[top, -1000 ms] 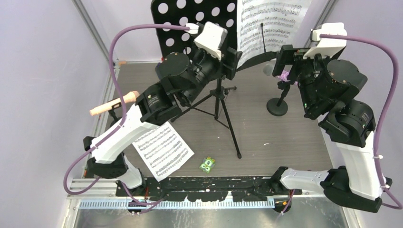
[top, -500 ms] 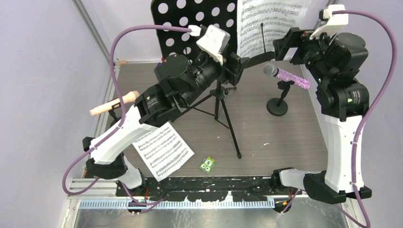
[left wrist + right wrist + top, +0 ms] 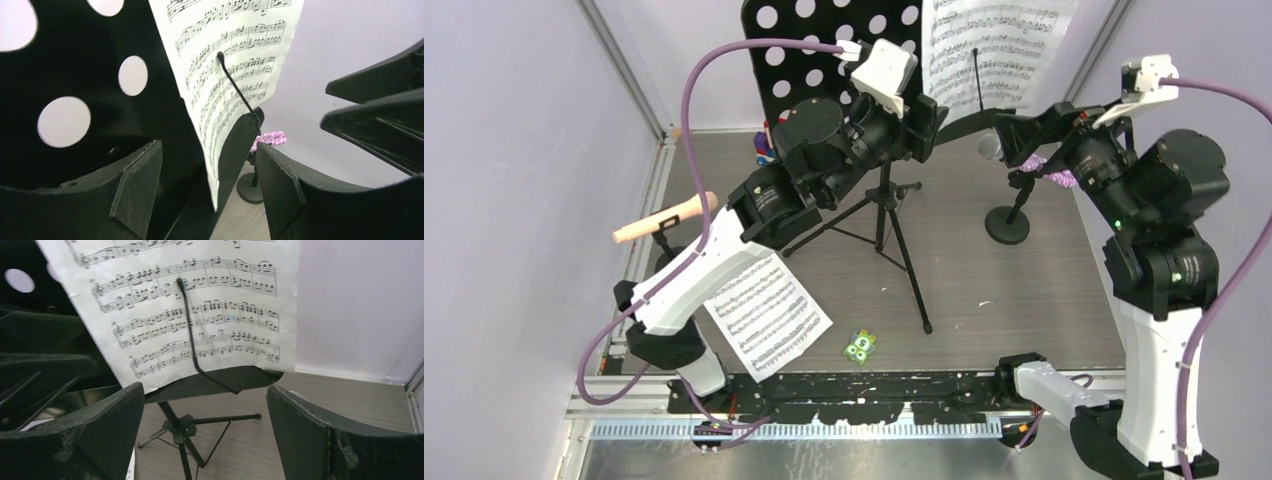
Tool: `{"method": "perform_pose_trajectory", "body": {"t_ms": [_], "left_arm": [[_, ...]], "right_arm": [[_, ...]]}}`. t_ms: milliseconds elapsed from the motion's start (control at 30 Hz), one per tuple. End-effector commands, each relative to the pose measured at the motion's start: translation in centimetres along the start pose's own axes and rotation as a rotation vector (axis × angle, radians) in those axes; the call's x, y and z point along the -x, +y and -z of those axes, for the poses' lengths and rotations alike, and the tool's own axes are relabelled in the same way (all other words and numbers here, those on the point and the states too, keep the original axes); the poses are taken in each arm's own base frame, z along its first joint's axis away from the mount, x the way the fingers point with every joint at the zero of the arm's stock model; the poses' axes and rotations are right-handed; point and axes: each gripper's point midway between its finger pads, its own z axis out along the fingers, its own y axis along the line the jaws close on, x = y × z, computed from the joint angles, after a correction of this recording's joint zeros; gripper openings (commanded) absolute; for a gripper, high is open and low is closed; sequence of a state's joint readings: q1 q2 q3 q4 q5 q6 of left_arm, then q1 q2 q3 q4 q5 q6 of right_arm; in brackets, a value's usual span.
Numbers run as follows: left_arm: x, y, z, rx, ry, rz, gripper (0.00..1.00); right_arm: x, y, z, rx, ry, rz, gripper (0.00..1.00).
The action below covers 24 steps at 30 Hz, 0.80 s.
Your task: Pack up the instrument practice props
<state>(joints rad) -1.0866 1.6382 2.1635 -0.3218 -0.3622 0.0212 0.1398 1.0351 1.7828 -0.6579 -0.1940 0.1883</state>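
Nearest me, a loose sheet-music page [image 3: 767,315] lies flat on the table [image 3: 1024,300], near the small green square piece [image 3: 861,346]. The peach-coloured microphone [image 3: 664,218] sits tilted at the left edge. Further in, the tripod legs [image 3: 894,240] stand spread, and the purple-glitter microphone [image 3: 1054,175] rests in its round-based mount [image 3: 1007,225] on the right.

Both arms reach up toward the black music desk [image 3: 814,40] at the back. The left gripper [image 3: 207,170] has its fingers apart. The standing page [image 3: 235,60] lines up between them, apparently untouched. The right gripper [image 3: 204,395] is likewise spread and empty.

I'd say that page is the step in hand. Next, one claw must pinch its bottom edge and draw it out from under the wire retainer [image 3: 189,325].
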Motion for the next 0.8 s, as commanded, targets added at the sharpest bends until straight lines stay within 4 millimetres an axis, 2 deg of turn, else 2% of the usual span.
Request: {"method": "perform_pose_trajectory", "body": {"t_ms": [0, 233, 333, 500, 633, 767], "left_arm": [[3.0, 0.1, -0.8, -0.004, -0.098, 0.077, 0.71], [1.9, -0.5, -2.6, -0.024, -0.089, 0.090, 0.69], [1.5, -0.4, -3.2, -0.024, -0.088, 0.097, 0.61], [1.3, 0.1, -3.6, -0.015, -0.089, 0.103, 0.42], [1.5, 0.4, -3.3, -0.011, -0.094, 0.106, 0.27], [2.1, 0.4, -2.9, -0.019, -0.108, 0.109, 0.12]], "right_arm": [[0.9, 1.0, 1.0, 0.046, -0.051, -0.011, 0.96], [0.0, 0.4, 1.7, 0.011, -0.044, -0.013, 0.96], [-0.6, 0.0, 1.9, -0.009, -0.035, -0.004, 0.96], [-1.8, -0.5, 1.8, -0.018, -0.014, 0.021, 0.95], [-2.3, -0.5, 1.1, -0.001, -0.002, 0.040, 0.86], [-1.9, -0.1, 0.1, 0.035, -0.010, 0.050, 0.74]]}}
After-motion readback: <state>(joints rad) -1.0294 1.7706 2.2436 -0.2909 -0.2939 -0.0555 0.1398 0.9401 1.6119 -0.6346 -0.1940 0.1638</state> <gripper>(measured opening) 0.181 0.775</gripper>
